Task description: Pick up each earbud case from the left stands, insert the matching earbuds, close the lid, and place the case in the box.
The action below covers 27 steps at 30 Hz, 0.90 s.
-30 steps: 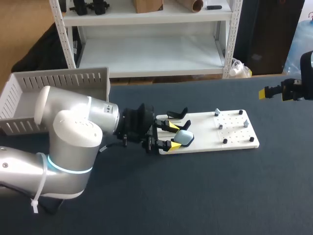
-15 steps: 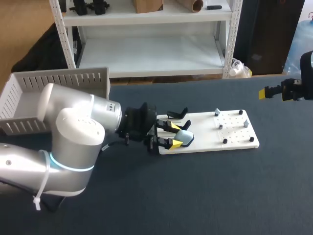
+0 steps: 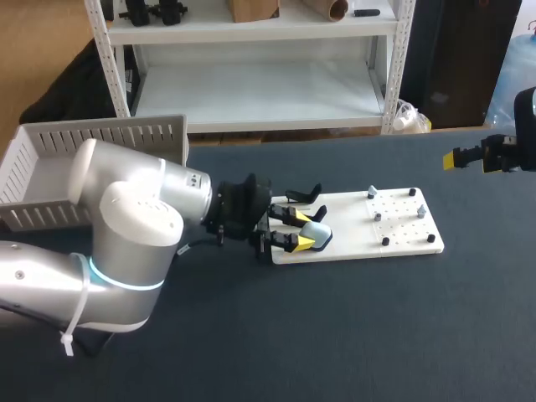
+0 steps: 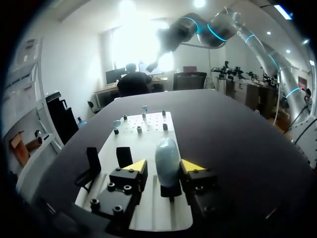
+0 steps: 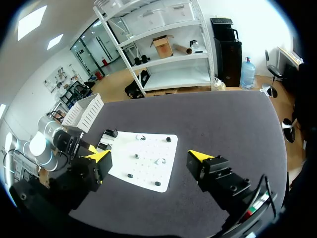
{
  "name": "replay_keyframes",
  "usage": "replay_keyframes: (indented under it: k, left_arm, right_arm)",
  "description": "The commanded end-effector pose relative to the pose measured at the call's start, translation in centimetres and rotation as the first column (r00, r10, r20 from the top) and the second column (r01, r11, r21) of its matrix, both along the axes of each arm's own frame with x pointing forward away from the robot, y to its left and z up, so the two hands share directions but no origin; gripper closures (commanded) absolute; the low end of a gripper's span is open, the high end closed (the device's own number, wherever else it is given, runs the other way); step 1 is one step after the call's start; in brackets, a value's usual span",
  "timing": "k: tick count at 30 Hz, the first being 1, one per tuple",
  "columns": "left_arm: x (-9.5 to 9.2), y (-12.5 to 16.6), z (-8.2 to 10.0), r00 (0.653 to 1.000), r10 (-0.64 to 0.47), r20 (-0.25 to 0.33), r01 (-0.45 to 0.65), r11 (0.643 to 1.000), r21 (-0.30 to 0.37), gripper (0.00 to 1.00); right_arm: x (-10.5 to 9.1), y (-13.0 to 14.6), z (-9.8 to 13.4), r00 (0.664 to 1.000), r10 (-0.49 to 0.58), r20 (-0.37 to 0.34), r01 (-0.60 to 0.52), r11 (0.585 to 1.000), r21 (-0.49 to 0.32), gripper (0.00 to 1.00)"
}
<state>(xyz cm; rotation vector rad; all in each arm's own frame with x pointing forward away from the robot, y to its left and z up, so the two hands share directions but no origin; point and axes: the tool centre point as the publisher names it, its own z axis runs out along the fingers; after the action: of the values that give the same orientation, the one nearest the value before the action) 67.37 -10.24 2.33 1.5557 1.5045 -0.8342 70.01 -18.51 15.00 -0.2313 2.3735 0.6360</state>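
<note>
Left hand (image 4: pixel 164 167) of mine is closing around the pale earbud case (image 4: pixel 166 151), upright on its stand (image 4: pixel 170 190) on the white board (image 4: pixel 147 144); if I close off-centre, it may tip off.

White flat pegged board (image 3: pixel 406 239): no print readable.
Pale blue rounded earbud case (image 4: pixel 167 157): no marking readable.
</note>
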Motion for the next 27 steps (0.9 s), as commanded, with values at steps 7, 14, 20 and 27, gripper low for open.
replay_keyframes:
  k: [7,14,20,27]
  left_arm:
    - [0.3,-0.3,-0.1,1.0,-0.009,-0.004,0.009,1.0,0.006,1.0]
    - [-0.2,-0.2,0.1,1.0,-0.014,0.007,0.014,1.0,0.003,1.0]
    - [-1.2,0.1,0.8,0.999,-0.019,0.043,0.019,1.0,-0.003,1.0]
    - [-2.7,-0.4,1.8,0.994,-0.044,0.101,0.046,0.999,-0.02,1.0]
  right_arm:
    - [0.0,0.0,0.0,1.0,0.0,0.0,0.0,1.0,0.0,0.0]
    - [0.0,0.0,0.0,1.0,0.0,0.0,0.0,1.0,0.0,0.0]
    - [0.0,0.0,0.0,1.0,0.0,0.0,0.0,1.0,0.0,0.0]
    - [0.0,0.0,0.0,1.0,0.0,0.0,0.0,1.0,0.0,0.0]
